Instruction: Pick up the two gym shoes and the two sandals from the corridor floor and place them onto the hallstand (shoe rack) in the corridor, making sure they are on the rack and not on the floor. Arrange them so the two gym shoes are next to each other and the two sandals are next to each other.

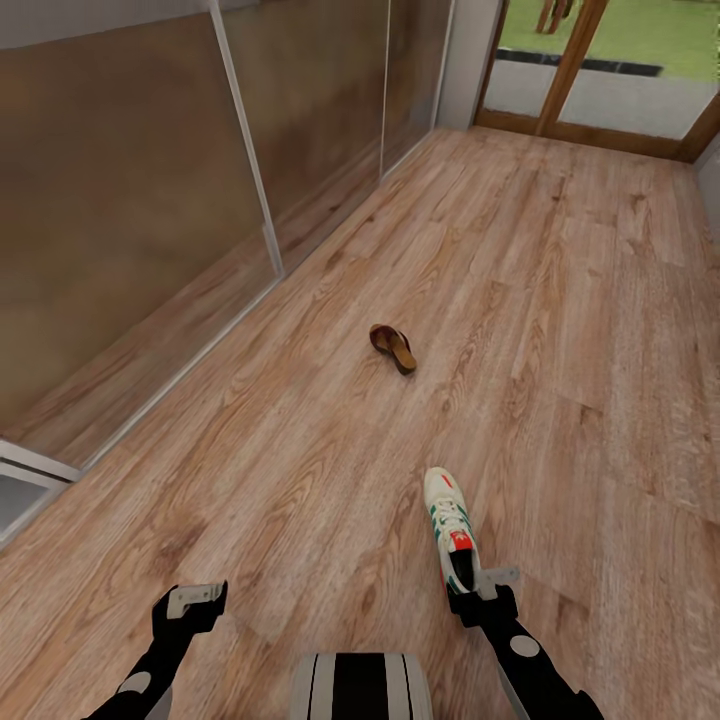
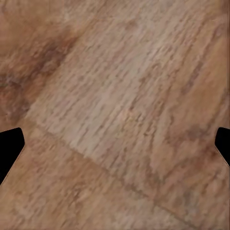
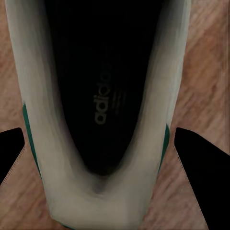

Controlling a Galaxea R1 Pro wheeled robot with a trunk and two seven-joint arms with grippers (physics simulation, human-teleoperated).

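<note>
I count one sandal [image 1: 393,348] and one sneaker [image 1: 450,529] on the floor [image 1: 560,300], well apart. On the left, my left gripper [image 1: 196,597] hangs over bare planks with its fingers spread wide and nothing between them; the wrist camera sees wood grain between the tips [image 2: 10,148]. Mid-floor lies the sandal, farther up the corridor. On the right, my right gripper [image 1: 484,585] is at the sneaker's heel, fingers [image 3: 199,163] straddling the collar [image 3: 100,191]; I cannot tell whether they are clamped yet.
</note>
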